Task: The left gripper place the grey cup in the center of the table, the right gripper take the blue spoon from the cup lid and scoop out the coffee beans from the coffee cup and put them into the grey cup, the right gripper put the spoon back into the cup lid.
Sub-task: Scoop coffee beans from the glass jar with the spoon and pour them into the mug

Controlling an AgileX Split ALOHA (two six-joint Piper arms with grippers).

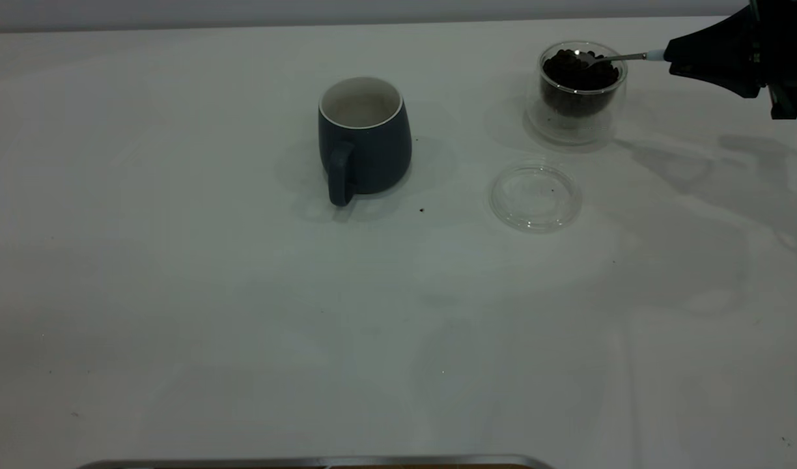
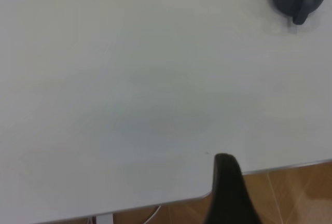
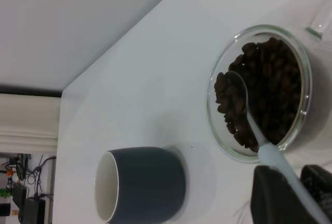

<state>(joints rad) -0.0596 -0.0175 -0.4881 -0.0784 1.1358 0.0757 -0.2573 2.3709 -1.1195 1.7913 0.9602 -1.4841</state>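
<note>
Right gripper [image 1: 673, 60], upper right of the exterior frame: fingers clamped on the pale handle of the blue spoon [image 1: 616, 57]. Spoon runs nearly level; its bowl sits among the coffee beans [image 1: 579, 70] at the top of the coffee cup [image 1: 577, 91], with beans lying in it in the right wrist view. Cup lid [image 1: 535, 195] lies bare on the table [image 1: 177, 293], just below the coffee cup. Grey cup [image 1: 364, 140] stands upright near centre, handle toward the camera, looks empty. Step in hand: scooping. Next move likely calls for lifting level and carrying left to the grey cup without spilling. Left gripper [image 2: 228, 193] idle at the table edge; fingers open.
</note>
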